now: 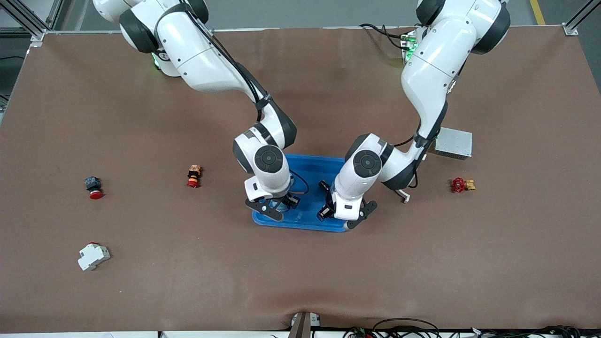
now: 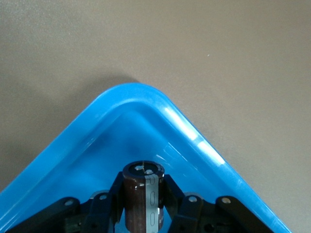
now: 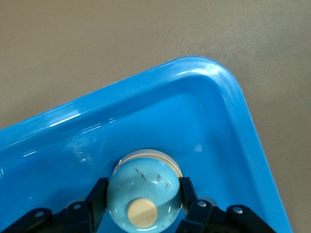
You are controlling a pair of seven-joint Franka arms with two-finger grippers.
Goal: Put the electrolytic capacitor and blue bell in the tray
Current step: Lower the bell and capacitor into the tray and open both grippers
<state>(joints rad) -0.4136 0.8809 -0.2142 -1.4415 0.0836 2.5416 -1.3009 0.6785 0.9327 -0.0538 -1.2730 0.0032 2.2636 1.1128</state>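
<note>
The bright-blue tray lies at the middle of the table with both grippers over its half nearer the front camera. My left gripper is shut on the electrolytic capacitor, a dark brown cylinder with a grey stripe, held upright over a rounded corner of the tray. The left gripper has one black finger on each side of it. My right gripper is shut on the blue bell, a pale-blue dome with a cream button, low over the tray floor near another corner. The right gripper clasps the dome's sides.
Toward the right arm's end lie a red-and-orange push button, a red button on a dark body and a white breaker. Toward the left arm's end sit a grey metal box and a red-handled brass valve.
</note>
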